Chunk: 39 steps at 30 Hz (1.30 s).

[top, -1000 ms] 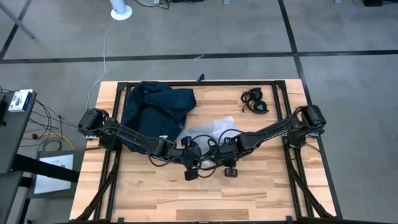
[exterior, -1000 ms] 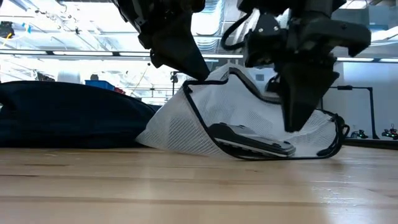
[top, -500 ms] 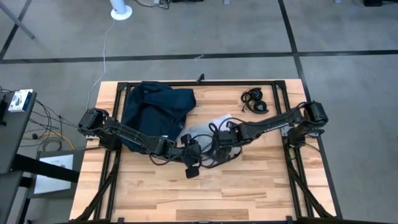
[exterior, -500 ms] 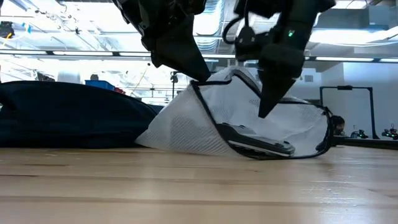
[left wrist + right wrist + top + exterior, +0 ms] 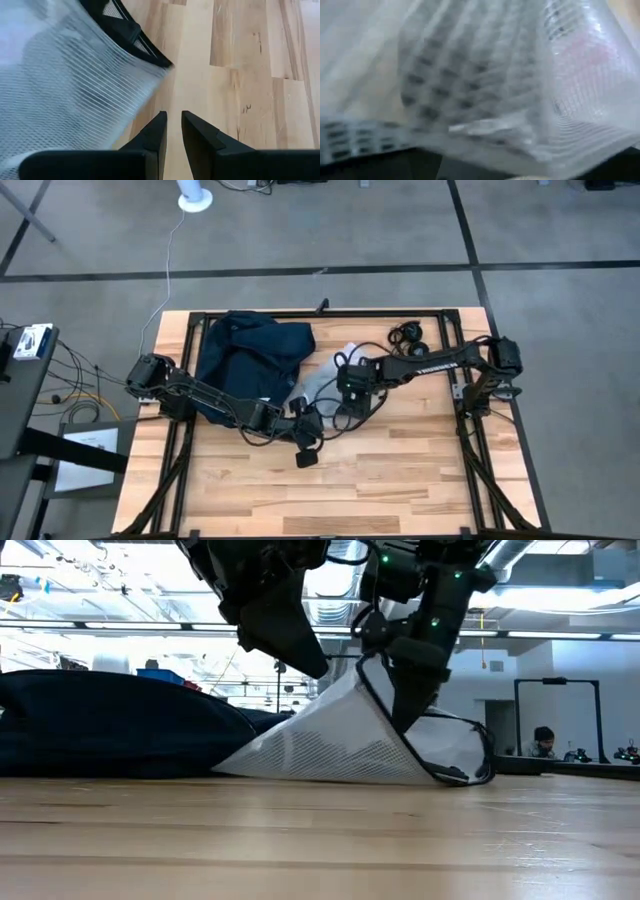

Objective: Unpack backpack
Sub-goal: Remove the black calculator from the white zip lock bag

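Backpack (image 5: 248, 352) unpacking, as I see it from my station: my left gripper (image 5: 306, 442) hangs low over the bare wooden table (image 5: 400, 470) near its middle, and the left wrist view shows its two dark fingers (image 5: 150, 142) almost together with only a narrow slit between them and nothing clamped. Just beside those fingertips lies the corner of a white mesh pouch (image 5: 340, 740) with black piping; whether they touch it I cannot tell.

My right gripper (image 5: 350, 387) sits a little farther back on the table, pressed up against the same pouch. Its wrist camera is filled with blurred mesh (image 5: 480, 85), so I cannot tell how its fingers stand or whether they hold the fabric. In the low view the right arm comes down onto the pouch's raised black-edged rim, and the pouch stands as a tent. Something dark lies inside at its low far corner, too unclear for me to name.

Out from the left gripper, toward that arm's base, the navy backpack lies slumped on the table, the pouch's edge touching or nearly touching it. Beyond the right gripper, well apart near the far edge, is a small tangle of black cable (image 5: 409, 340).

Compared with a second ago, the right gripper has swung away from the left one toward the far side, and the pouch has folded narrower and steeper.
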{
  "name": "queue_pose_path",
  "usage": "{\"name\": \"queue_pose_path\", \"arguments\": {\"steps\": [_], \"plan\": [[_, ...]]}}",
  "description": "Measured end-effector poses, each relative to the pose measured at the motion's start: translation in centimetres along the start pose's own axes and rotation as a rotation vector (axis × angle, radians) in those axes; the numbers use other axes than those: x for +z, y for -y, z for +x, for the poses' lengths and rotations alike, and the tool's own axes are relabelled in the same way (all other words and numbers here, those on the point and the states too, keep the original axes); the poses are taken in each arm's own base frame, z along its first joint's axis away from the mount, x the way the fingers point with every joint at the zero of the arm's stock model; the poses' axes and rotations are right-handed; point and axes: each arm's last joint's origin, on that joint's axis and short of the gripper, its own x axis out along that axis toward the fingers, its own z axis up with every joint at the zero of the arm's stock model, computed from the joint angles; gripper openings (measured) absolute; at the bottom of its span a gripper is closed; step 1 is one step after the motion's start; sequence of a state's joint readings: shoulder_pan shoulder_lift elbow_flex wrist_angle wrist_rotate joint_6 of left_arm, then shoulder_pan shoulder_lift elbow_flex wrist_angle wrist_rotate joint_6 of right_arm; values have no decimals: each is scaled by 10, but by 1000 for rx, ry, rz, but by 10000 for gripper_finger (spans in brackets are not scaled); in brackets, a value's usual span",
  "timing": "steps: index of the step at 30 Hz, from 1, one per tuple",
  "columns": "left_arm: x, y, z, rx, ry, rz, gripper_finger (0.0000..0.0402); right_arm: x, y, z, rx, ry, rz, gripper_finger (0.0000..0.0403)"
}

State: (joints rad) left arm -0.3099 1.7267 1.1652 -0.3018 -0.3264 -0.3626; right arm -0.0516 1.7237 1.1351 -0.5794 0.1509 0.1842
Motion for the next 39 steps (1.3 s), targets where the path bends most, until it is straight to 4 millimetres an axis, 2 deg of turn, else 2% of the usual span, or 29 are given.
{"name": "queue_pose_path", "arguments": {"steps": [8, 12, 14, 21, 26, 29, 32, 35, 39], "plan": [[0, 0, 0, 0, -1, -8, 45, 14, 3, 37, 4, 84, -69, 295], [-1, 1, -1, -2, -3, -26, 45, 16, -2, 40, 49, 110, -75, 295], [-2, 2, -1, 1, -14, -31, 45, 17, -6, 35, 104, 118, -81, 295], [-5, 0, -1, 15, -45, -36, 45, 11, -21, 9, 505, 47, -9, 294], [-5, 0, -1, 15, -45, -41, 45, 2, -36, -11, 618, -17, -46, 294], [-5, -1, -1, 17, -44, -45, 45, -1, -43, -16, 518, 11, -99, 294], [-4, -2, 0, 20, -41, -52, 45, -1, -43, -15, 253, 75, -121, 294], [-3, -4, 1, 24, -41, -59, 45, 0, -39, -12, 24, 115, -122, 294], [-3, -4, 1, 25, -40, -62, 45, 3, -29, -12, -127, 151, -47, 291]]}}
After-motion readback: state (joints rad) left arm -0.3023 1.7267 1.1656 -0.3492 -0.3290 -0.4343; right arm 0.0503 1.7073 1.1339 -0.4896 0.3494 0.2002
